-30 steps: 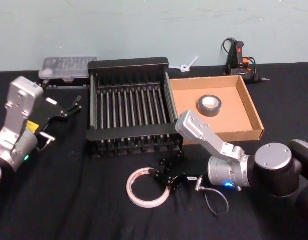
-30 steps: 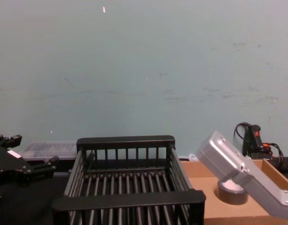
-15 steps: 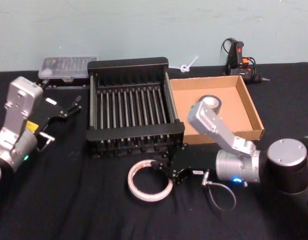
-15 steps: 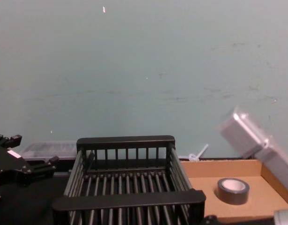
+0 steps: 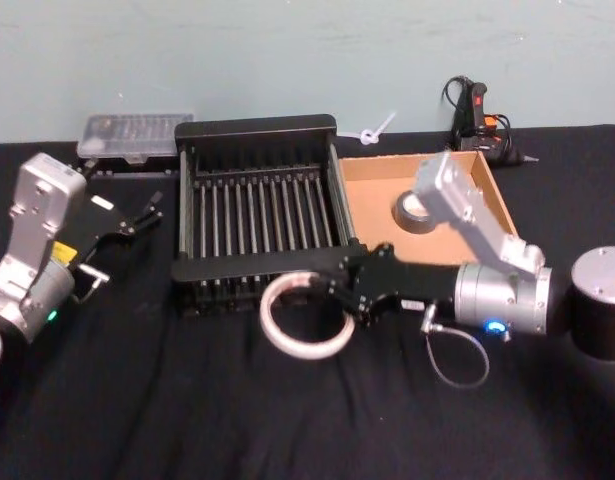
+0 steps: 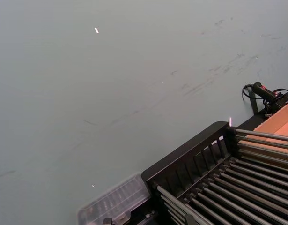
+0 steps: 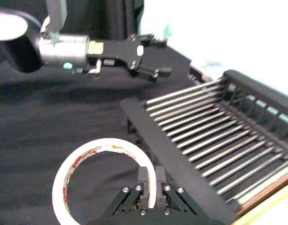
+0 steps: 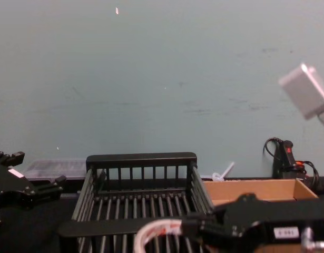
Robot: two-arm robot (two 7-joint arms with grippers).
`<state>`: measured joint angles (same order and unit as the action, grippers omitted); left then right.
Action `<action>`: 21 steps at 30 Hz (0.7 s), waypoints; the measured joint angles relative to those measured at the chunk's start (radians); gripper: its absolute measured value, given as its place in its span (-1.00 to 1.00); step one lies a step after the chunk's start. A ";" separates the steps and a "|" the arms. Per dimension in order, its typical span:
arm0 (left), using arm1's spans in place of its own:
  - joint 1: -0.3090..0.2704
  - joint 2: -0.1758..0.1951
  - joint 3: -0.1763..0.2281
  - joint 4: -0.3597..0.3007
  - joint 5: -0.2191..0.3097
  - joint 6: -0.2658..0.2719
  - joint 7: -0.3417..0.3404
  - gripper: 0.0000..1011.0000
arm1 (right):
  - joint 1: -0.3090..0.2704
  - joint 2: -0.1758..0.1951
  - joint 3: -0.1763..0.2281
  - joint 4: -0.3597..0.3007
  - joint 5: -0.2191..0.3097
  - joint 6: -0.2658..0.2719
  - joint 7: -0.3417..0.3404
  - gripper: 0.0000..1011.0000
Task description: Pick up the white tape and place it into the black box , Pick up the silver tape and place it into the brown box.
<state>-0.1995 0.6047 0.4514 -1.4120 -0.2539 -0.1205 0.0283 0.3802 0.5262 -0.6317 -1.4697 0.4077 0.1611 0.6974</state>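
- I am pinching the white tape (image 7: 99,174) with my right gripper (image 7: 149,181); my 2 fingers (image 7: 143,177) are clamped on the ring's band, 1 inside the hole and 1 outside.
- In the head view my right gripper (image 5: 339,294) is holding the white tape (image 5: 303,317) at the near rim of the black box (image 5: 259,135), with the ring tilted and overlapping that front wall.
- In the chest view the white tape (image 8: 154,232) is showing as a raised arc in front of the black box (image 8: 141,159), with my right gripper (image 8: 190,230) at its right end.
- The black box (image 7: 237,77) is lying just beside the ring in my right wrist view, its bars bare.
- The silver tape (image 5: 408,213) is lying in the brown box (image 5: 500,210), partly hidden behind my right arm's silver link; the brown box (image 8: 267,191) is touching the black box's right side.
- My left gripper (image 5: 133,216) is sitting to the left of the black box, well apart from both tapes, its fingers spread and holding nothing; it is also showing at the far side of my right wrist view (image 7: 153,58) and at the left edge of the chest view (image 8: 30,184).
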 joint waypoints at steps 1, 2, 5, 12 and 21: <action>0.000 0.000 0.000 0.000 0.000 0.000 0.000 0.98 | 0.005 0.000 0.005 -0.001 0.008 -0.002 -0.003 -0.80; 0.000 0.000 0.000 0.000 0.000 0.000 0.000 0.98 | 0.007 0.000 0.008 -0.001 0.011 -0.003 -0.005 -0.80; 0.000 0.000 0.000 0.000 0.000 0.000 0.000 0.98 | 0.020 -0.002 0.017 0.001 0.022 -0.009 -0.014 -0.80; 0.000 0.000 0.000 0.000 0.000 0.000 0.000 0.98 | 0.053 -0.024 0.035 0.024 0.040 -0.018 -0.045 -0.80; 0.000 0.000 0.000 0.000 0.000 0.000 0.000 0.98 | 0.114 -0.088 0.048 0.090 0.043 -0.018 -0.104 -0.80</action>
<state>-0.1995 0.6047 0.4514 -1.4120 -0.2539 -0.1206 0.0283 0.4939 0.4384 -0.5833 -1.3801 0.4509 0.1432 0.5930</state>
